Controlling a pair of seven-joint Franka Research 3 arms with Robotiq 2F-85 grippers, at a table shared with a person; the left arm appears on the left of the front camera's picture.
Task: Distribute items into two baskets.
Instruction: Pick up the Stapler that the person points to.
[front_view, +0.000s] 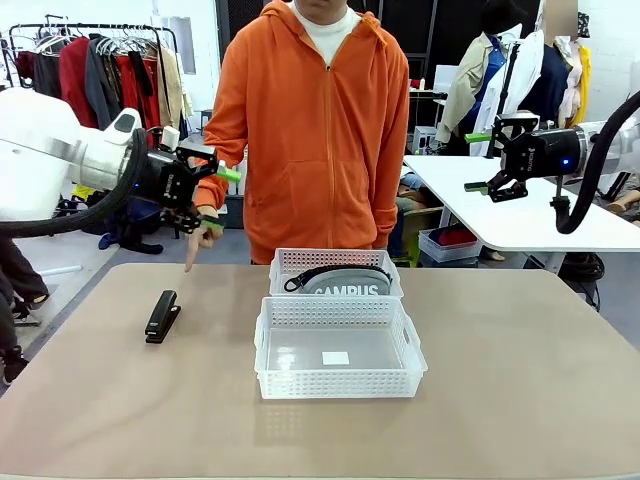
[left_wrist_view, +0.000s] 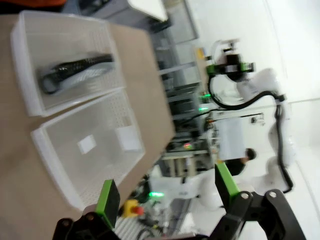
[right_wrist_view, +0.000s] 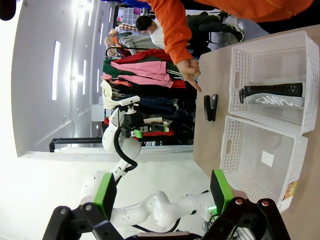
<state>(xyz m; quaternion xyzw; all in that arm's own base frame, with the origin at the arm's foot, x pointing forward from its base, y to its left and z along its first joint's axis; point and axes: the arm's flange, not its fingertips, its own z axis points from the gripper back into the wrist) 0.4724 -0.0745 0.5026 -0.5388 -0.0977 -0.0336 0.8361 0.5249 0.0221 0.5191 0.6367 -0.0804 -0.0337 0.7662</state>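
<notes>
Two translucent-white lattice baskets stand end to end at the table's middle. The far basket holds the grey "CAMPUS" pouch. The near basket has just a white label on its floor. The black stapler lies on the table left of the baskets. My left gripper hangs open above the far left of the table. High at the right, off the table, my right gripper is open too. Both are empty.
A person in an orange hoodie stands at the far edge; one hand points a finger down toward the table near the stapler, just under my left gripper. A white table stands behind at the right.
</notes>
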